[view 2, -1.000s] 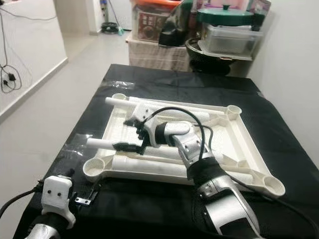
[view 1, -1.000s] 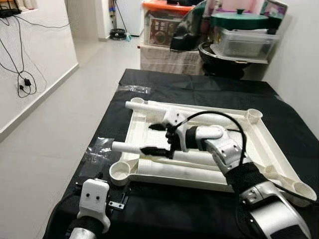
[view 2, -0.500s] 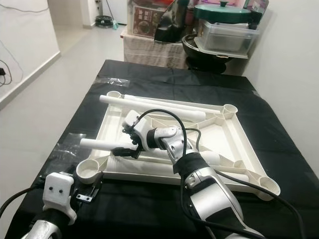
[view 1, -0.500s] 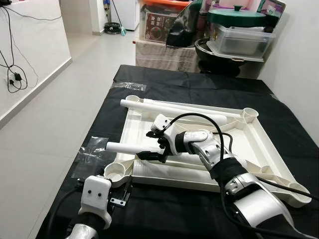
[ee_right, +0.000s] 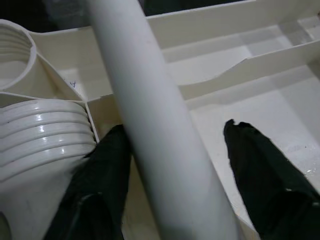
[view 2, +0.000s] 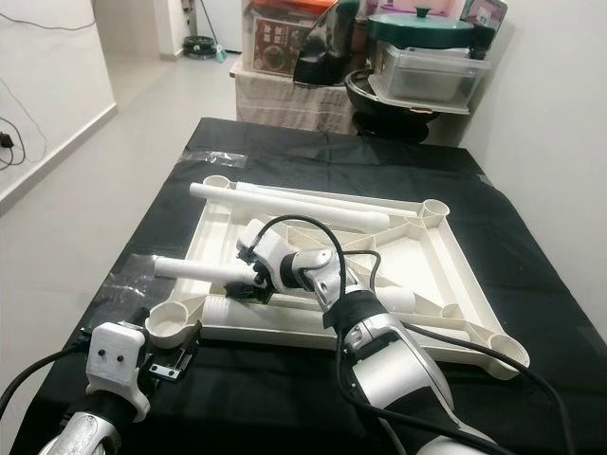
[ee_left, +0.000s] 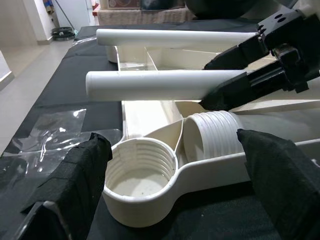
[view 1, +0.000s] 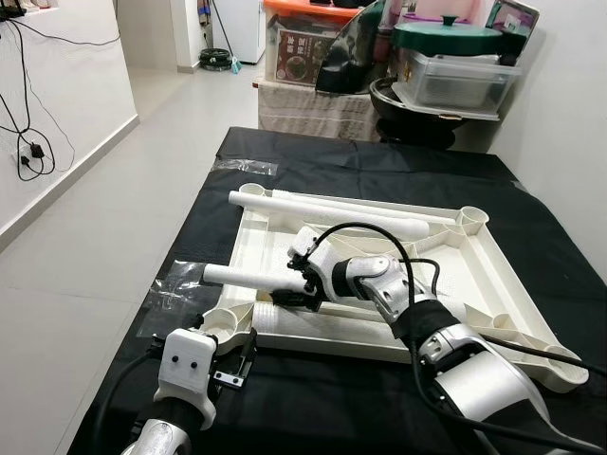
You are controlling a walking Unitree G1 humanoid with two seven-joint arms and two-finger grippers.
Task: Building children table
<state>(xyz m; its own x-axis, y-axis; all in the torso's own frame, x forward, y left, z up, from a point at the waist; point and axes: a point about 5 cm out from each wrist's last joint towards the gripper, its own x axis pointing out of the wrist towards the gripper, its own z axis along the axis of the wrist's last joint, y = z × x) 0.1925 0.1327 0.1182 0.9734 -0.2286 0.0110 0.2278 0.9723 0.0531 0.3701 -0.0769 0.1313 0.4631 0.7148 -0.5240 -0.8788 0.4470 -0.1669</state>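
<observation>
Over the upturned tabletop (view 1: 493, 275) our right gripper (view 1: 296, 284) straddles one leg tube (view 1: 248, 275), fingers apart, not clamped; left gripper (ee_left: 175, 200) gapes at a corner socket (ee_left: 140, 172); no legs screwed in

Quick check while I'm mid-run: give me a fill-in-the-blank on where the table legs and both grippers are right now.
1. The right gripper has its fingers around a white table ____.
2. The upturned tabletop lies on a ____ cloth.
3. The left gripper is open before a threaded corner ____ of the tabletop.
4. A second leg lies along the tabletop's ____ edge.

Missing words: leg; black; socket; far
</observation>
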